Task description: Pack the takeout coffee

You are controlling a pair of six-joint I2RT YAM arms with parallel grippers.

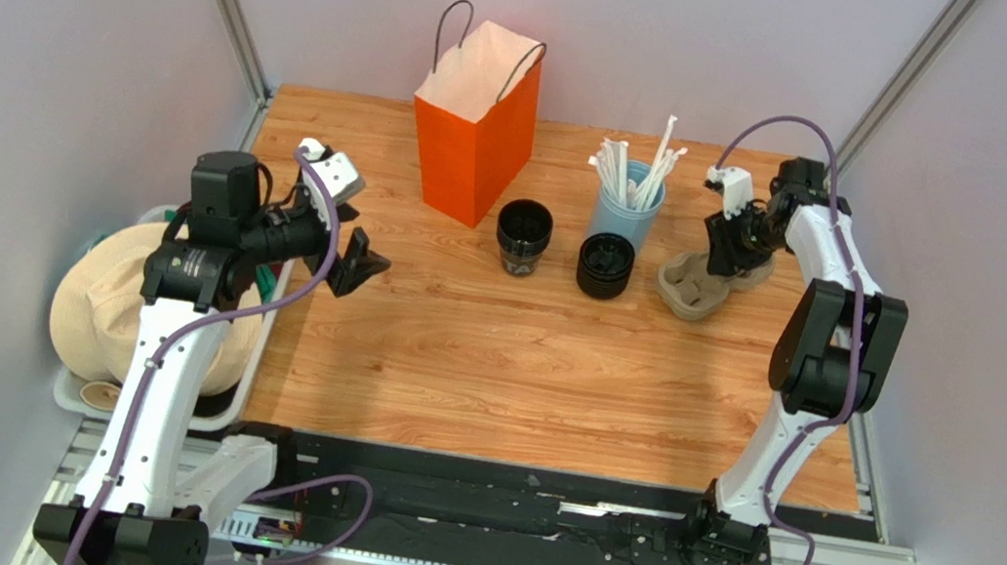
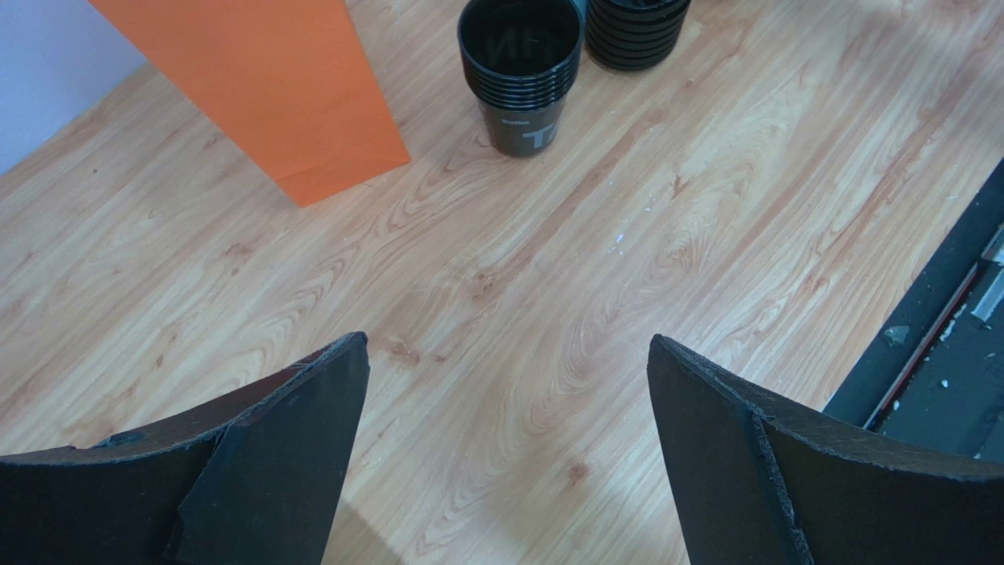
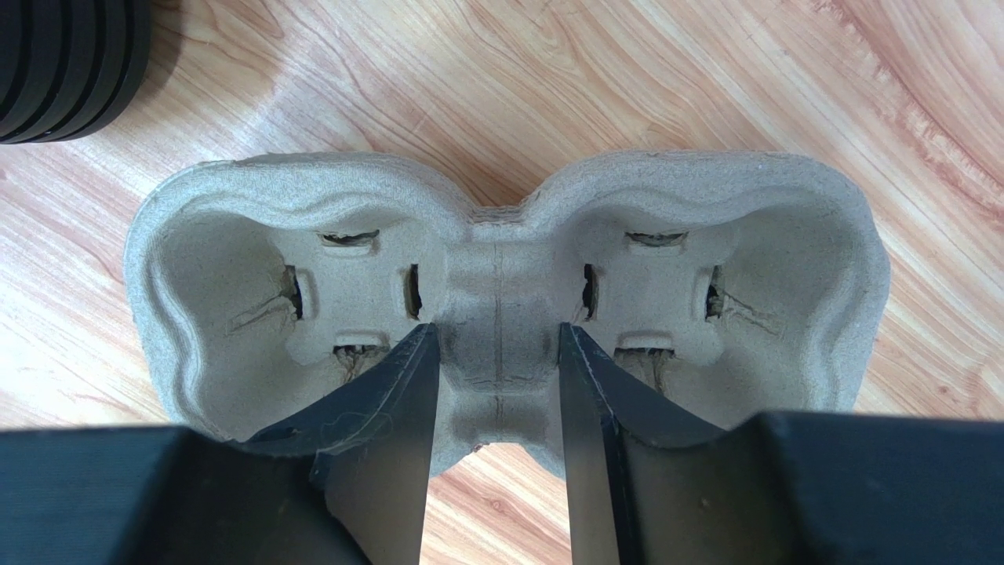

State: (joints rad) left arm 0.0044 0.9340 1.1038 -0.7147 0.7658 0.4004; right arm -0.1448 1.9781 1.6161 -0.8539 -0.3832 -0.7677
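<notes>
Bench (image 1: 528, 360): wood, grey walls.
Right claw (image 3: 497, 336): half-closed astride tray (image 3: 507, 194) middle; grip unclear.
Left claw (image 2: 507, 341): wide, empty.
Cup (image 1: 523, 237): ahead of left claw, well apart.
Risk: off-centre pinch could crumple or tip tray.

- You have one orange paper bag (image 1: 475, 131).
- You have one stack of black cups (image 1: 523, 237), several nested together.
- You have one stack of black lids (image 1: 605, 265).
- You have one pale blue cup (image 1: 626, 216) of white straws (image 1: 625, 167), too bunched to count.
- You have one cardboard cup tray (image 3: 507, 224) with two wells.
</notes>
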